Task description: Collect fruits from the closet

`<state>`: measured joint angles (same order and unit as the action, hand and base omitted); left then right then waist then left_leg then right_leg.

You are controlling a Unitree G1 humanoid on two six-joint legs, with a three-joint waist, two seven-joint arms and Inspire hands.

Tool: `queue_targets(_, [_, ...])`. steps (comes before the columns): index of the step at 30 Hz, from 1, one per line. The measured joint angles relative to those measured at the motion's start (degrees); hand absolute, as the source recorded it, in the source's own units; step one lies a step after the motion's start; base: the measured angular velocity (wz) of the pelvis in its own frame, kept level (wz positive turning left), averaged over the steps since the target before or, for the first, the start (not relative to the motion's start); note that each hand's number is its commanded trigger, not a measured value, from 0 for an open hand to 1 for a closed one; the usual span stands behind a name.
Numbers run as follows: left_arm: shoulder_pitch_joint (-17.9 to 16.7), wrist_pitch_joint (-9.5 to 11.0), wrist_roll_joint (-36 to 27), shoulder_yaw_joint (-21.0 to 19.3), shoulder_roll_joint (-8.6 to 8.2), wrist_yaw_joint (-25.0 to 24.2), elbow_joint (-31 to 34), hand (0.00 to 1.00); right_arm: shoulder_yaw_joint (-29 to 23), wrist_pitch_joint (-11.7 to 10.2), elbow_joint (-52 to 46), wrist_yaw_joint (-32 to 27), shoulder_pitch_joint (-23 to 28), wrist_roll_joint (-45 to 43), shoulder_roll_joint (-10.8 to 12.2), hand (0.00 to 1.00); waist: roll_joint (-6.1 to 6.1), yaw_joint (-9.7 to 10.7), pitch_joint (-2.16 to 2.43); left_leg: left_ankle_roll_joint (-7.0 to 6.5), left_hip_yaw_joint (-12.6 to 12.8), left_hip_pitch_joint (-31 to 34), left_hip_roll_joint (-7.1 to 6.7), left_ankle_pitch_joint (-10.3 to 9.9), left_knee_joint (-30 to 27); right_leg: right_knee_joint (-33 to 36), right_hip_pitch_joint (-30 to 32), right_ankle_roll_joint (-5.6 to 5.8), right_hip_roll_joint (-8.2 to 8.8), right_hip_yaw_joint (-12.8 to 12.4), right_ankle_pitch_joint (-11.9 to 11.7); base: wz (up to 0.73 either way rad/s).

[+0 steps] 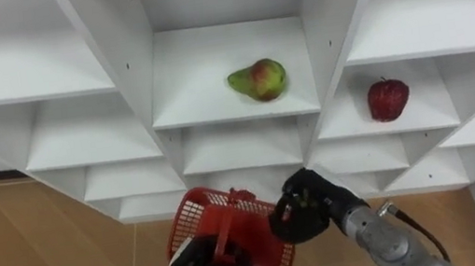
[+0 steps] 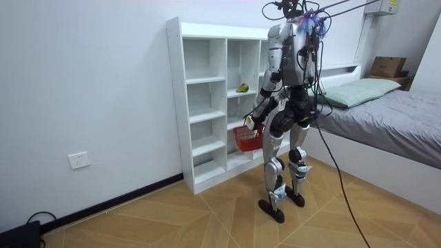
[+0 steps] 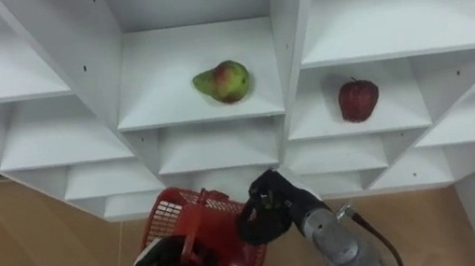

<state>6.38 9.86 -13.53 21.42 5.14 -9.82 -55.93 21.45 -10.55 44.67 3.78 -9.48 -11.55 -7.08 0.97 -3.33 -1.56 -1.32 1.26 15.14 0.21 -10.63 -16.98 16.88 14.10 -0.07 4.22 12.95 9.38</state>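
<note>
A green-and-red pear lies on the middle shelf of the white closet. A red apple sits one compartment to the right, slightly lower. Below them, in front of the closet, hangs a red wire basket. My left hand is curled round its handle. My right hand hovers just right of the basket's rim with its fingers curled, and I see nothing in it. The basket's inside looks empty from here. In the room view I stand upright facing the closet, with the basket at hip height.
The other closet compartments hold nothing. Wooden floor spreads to my left. In the room view a bed stands close behind me, and a wall socket is on the wall at that view's left.
</note>
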Motion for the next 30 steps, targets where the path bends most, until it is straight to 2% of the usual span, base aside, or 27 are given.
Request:
queue_targets(6, [0.3, 0.0, -2.7, 2.5, -0.01, -2.1, 2.6, 1.00, 2.3, 0.0, 2.4, 0.0, -0.3, 0.5, 0.0, 1.00, -0.43, 0.1, -0.32, 0.00, -0.3, 0.4, 0.01, 0.0, -0.4, 0.0, 0.0, 0.00, -0.02, 0.1, 0.0, 0.02])
queue_targets(14, [0.7, 0.0, -2.7, 4.1, 0.21, -2.8, 4.3, 1.00, 2.4, 0.1, 4.1, -0.8, -1.2, 0.8, -0.3, 1.00, -0.44, 0.4, -0.33, 0.00, 0.2, 1.6, 0.02, 0.0, -0.8, 0.9, 1.6, 0.00, 0.15, -0.2, 0.0, -0.01])
queue_targets(20, [1.0, 0.0, -2.7, 4.1, 0.39, -4.4, 4.4, 1.00, 1.9, 0.0, 4.2, -1.2, -1.2, 1.1, -0.3, 1.00, -0.44, 1.8, -0.33, -0.02, 0.1, 2.2, 0.05, 0.0, -1.5, 0.9, 1.8, -0.01, 0.10, -0.1, 0.0, 0.01])
queue_targets(25, [1.1, 0.0, -2.6, 4.3, 0.39, -4.6, 4.4, 1.00, 1.9, 0.0, 4.5, -1.2, -1.2, 1.9, -0.1, 1.00, -0.45, 1.9, -0.33, -0.02, 0.1, 2.3, 0.11, 0.0, -1.7, 0.9, 1.8, -0.03, 0.04, -0.2, 0.0, 0.00])
queue_targets(30, [1.1, 0.0, -2.6, 5.8, 1.22, -4.6, 5.3, 1.00, 2.1, 0.0, 4.6, -1.2, -1.2, 2.0, 0.0, 1.00, -0.52, 1.9, -0.37, -0.02, 0.4, 2.2, 0.25, 0.0, -1.7, 1.1, 1.9, -0.09, -0.04, -0.5, 0.0, 0.00])
